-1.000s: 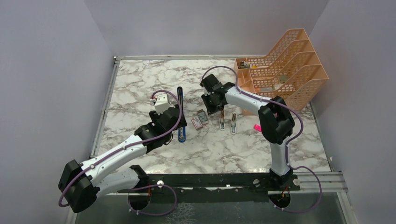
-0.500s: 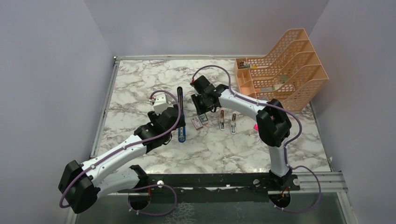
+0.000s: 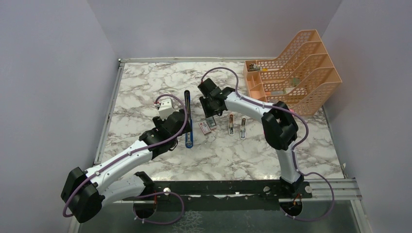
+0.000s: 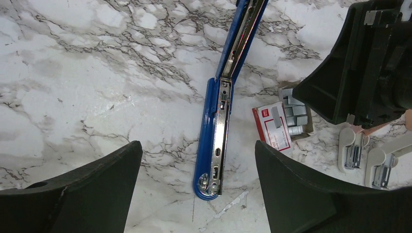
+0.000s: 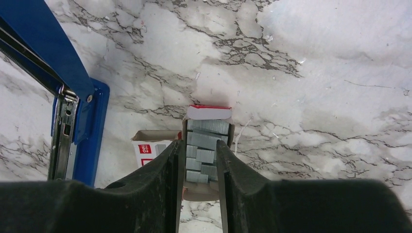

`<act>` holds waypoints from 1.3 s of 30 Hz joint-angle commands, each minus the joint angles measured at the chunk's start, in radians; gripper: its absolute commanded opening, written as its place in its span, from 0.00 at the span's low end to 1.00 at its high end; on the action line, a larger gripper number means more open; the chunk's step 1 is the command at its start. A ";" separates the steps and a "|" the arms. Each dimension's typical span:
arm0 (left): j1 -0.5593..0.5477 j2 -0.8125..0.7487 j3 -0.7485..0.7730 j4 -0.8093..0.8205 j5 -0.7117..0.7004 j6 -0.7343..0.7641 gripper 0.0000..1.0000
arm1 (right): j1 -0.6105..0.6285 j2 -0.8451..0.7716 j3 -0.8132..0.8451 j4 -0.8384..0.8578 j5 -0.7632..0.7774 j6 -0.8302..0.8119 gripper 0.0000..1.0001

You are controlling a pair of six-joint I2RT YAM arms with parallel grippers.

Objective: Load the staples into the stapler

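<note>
Stapler: the stapler lies on the marble table, left of centre. It is opened out in one long line running near to far, with its silvery channel facing up.
Staples: the staples lie on the table just to the right of the stapler, apart from it. Grey strips fill an open card tray, and the red-and-white sleeve sits beside the tray on the stapler's side.
Right gripper: the right gripper is directly over the tray, its fingers a narrow gap apart with staple strips showing between them. I cannot tell whether they press on anything or only hover.
Left gripper: the left gripper hangs to the left of the middle of the stapler with its fingers spread wide. Nothing is between them.
File tray: an orange mesh file tray stands at the far right corner. A few small items sit in its low front compartments, too small to name.
Around: two small beige tools lie side by side just right of the staples. The right arm reaches over the table beside them, and its wrist hides part of the staples from above.
</note>
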 commanded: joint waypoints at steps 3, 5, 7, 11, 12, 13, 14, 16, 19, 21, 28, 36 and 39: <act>0.012 -0.015 -0.011 0.005 0.019 0.016 0.86 | 0.000 0.054 0.046 -0.021 0.047 0.019 0.37; 0.014 -0.014 -0.012 0.005 0.020 0.015 0.86 | 0.000 0.060 0.048 -0.027 0.054 0.021 0.38; 0.016 -0.014 -0.012 0.005 0.021 0.015 0.86 | 0.000 0.064 0.049 -0.032 0.061 0.025 0.38; 0.019 -0.011 -0.013 0.006 0.025 0.016 0.86 | 0.000 0.068 0.047 -0.034 0.064 0.029 0.35; 0.020 -0.010 -0.013 0.006 0.026 0.016 0.86 | 0.000 0.068 0.046 -0.032 0.061 0.029 0.35; 0.019 -0.010 -0.015 0.008 0.026 0.016 0.86 | 0.000 0.068 0.046 -0.033 0.060 0.029 0.35; 0.021 -0.010 -0.014 0.008 0.029 0.016 0.86 | 0.000 0.069 0.048 -0.031 0.057 0.028 0.37; 0.022 -0.010 -0.014 0.009 0.029 0.015 0.86 | 0.000 0.070 0.048 -0.029 0.048 0.028 0.39; 0.024 -0.010 -0.013 0.009 0.030 0.017 0.86 | 0.000 0.073 0.049 -0.026 0.035 0.025 0.41; 0.025 -0.011 -0.015 0.009 0.031 0.017 0.86 | 0.000 0.075 0.048 -0.024 0.032 0.026 0.42; 0.029 -0.010 -0.017 0.010 0.034 0.018 0.86 | 0.001 0.086 0.049 -0.025 0.029 0.028 0.43; 0.033 -0.007 -0.015 0.013 0.039 0.018 0.86 | 0.000 0.094 0.048 -0.023 0.015 0.025 0.43; 0.034 -0.005 -0.016 0.013 0.039 0.017 0.86 | 0.000 0.098 0.050 -0.024 0.020 0.025 0.42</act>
